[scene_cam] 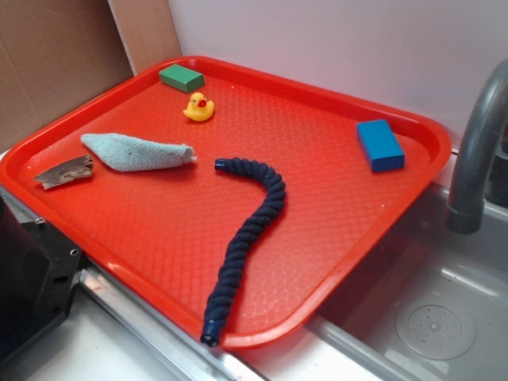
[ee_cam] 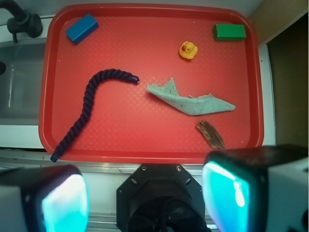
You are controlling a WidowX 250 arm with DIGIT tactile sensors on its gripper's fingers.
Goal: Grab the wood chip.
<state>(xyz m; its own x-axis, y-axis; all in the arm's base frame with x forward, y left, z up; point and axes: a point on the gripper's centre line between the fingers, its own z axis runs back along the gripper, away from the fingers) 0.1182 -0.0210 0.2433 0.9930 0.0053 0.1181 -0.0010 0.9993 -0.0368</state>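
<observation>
The wood chip (scene_cam: 63,171) is a small rough brown-grey sliver lying flat on the red tray (scene_cam: 333,198) near its left edge, beside the pale blue cloth (scene_cam: 136,152). In the wrist view the chip (ee_cam: 210,134) lies near the tray's (ee_cam: 145,125) near right edge, just below the cloth (ee_cam: 193,101). My gripper (ee_cam: 145,198) is open and empty, high above the robot base, short of the tray. Its two fingers (ee_cam: 65,200) frame the bottom of the wrist view. The gripper does not show in the exterior view.
On the tray lie a dark blue rope (scene_cam: 242,238), a yellow rubber duck (scene_cam: 198,107), a green block (scene_cam: 182,78) and a blue block (scene_cam: 379,144). A grey faucet (scene_cam: 476,151) and sink (scene_cam: 429,317) are at the right. The black robot base (ee_cam: 161,198) sits below the tray.
</observation>
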